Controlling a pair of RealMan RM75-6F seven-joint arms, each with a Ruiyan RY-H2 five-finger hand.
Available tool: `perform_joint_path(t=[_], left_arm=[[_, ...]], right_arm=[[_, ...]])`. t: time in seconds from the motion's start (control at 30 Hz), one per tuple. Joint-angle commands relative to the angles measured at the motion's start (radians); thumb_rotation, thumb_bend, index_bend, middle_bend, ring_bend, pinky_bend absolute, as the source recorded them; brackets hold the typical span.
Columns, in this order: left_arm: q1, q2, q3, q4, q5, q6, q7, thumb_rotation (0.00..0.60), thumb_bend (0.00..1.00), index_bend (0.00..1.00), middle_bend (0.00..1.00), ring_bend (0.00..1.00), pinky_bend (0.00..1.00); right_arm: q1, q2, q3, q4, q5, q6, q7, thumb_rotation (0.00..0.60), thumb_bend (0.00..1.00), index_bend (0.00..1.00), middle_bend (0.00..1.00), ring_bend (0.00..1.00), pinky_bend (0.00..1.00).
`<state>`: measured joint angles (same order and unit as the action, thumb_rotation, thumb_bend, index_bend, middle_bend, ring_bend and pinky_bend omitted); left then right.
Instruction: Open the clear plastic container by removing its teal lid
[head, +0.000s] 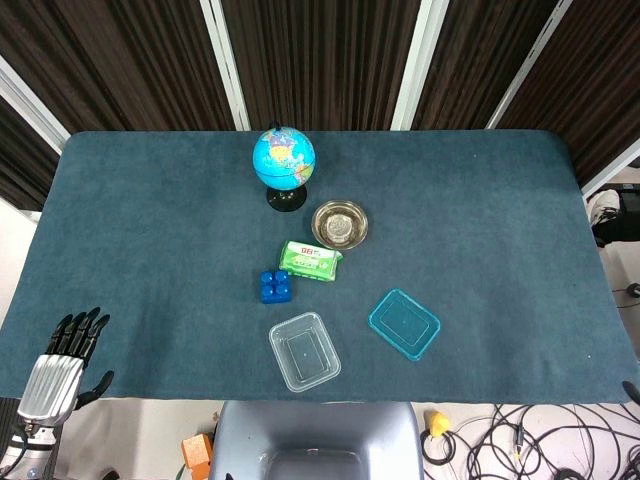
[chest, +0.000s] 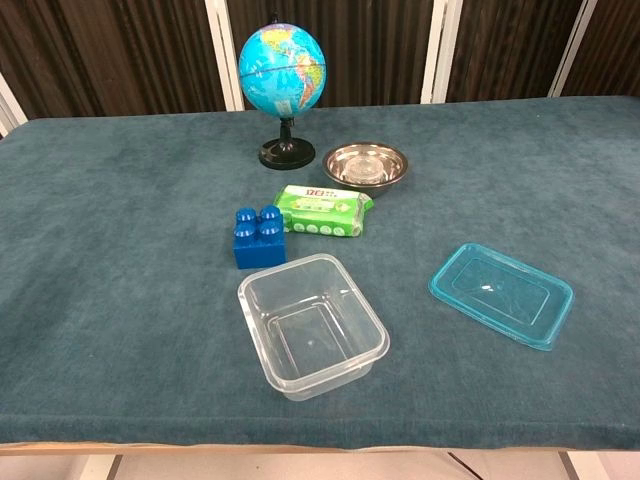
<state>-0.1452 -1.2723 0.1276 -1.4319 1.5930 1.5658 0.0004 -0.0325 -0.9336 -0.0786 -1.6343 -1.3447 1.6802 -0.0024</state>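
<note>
Partly legible txt on the green pack.

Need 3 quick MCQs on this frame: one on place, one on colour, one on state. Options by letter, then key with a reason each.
1. Where does the teal lid lie?
A. on the container
B. flat on the table, right of the container
C. in the metal bowl

2. What colour is the toy brick?
A. blue
B. red
C. yellow

3. What state is the clear plastic container in?
A. closed
B. tipped over
C. open and empty

Key: 1 B, the lid rests on the cloth apart from the container. 2 A, blue in both views. 3 C, its bare bottom shows through the open top.
</note>
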Motion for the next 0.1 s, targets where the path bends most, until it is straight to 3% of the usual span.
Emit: perform_joint_path(t=[0.03, 0.1], left_arm=[[0.002, -0.006, -0.003, 0.024, 0.014, -0.033, 0.018, 0.600, 0.30, 0.00, 0.00, 0.00, 0.00], [-0.001, -0.008, 0.002, 0.023, 0.038, -0.036, 0.007, 0.600, 0.30, 0.00, 0.00, 0.00, 0.00]], right_arm=[[-0.012, 0.006, 0.013, 0.030, -0.008, -0.031, 0.016, 0.600, 0.03, 0.00, 0.00, 0.00, 0.00], [-0.009, 0.005, 0.016, 0.032, -0.021, -0.044, 0.012, 0.600, 0.03, 0.00, 0.00, 0.00, 0.00]])
